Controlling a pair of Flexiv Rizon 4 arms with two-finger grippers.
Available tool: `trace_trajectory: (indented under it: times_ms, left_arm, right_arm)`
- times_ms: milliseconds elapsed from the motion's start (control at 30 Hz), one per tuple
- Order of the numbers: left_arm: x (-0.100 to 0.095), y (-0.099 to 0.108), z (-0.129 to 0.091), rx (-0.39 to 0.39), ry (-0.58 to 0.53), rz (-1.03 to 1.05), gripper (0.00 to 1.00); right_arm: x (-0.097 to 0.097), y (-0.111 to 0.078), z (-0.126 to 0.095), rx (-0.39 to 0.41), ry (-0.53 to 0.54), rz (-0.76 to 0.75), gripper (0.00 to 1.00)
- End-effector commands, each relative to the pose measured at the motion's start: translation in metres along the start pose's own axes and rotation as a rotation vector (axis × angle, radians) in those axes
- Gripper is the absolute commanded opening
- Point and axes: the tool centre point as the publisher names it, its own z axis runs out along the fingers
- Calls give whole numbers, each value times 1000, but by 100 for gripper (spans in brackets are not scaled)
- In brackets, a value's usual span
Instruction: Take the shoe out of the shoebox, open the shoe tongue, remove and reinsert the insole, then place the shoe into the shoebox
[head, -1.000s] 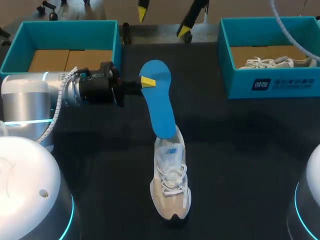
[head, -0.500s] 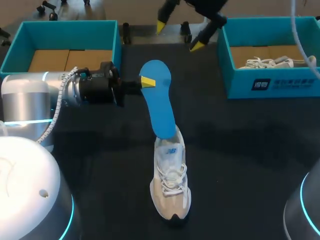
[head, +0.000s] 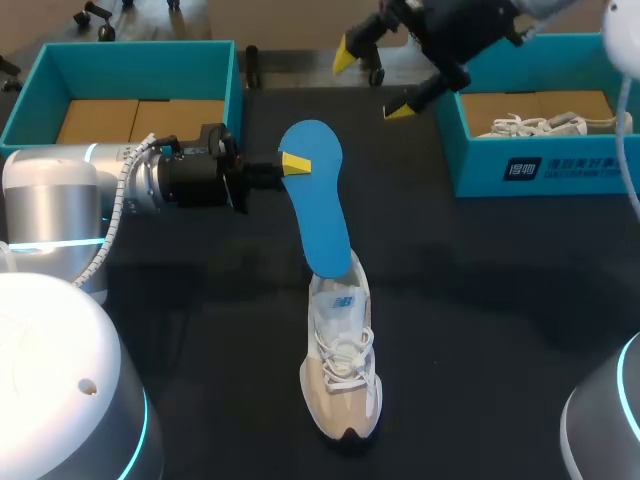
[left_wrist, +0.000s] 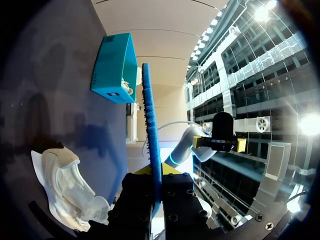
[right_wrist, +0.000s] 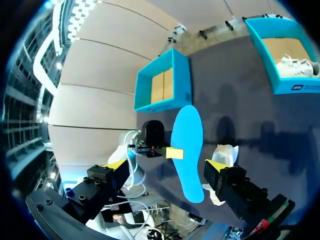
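The insole (head: 320, 205) looks like smooth matt foam on its blue face, though seen from the left wrist its edge is rough and pebbly. The shoe (head: 342, 365) is all soft stuff: pale mesh cloth, suede-ish beige panels, woven white laces. The table (head: 500, 300) is dull black with no shine. The left box (head: 120, 55) and right box (head: 465, 150) are matt teal card with plain brown cardboard floors. The left arm (head: 50, 190) is satin silver metal, with a glossy white shell lower down.
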Motion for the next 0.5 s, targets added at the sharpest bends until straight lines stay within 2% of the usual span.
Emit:
trace_trajectory:
  times_ms: [33, 300, 500]
  left_arm:
    - [1, 1, 0, 2, -3, 1, 0]
    - [1, 1, 0, 2, -3, 1, 0]
    - [1, 1, 0, 2, -3, 1, 0]
  right_arm:
    - [-11, -1, 4, -3, 413, 1, 100]
    - [-24, 1, 11, -31, 495, 3, 100]
    - [-28, 4, 14, -21, 516, 22, 100]
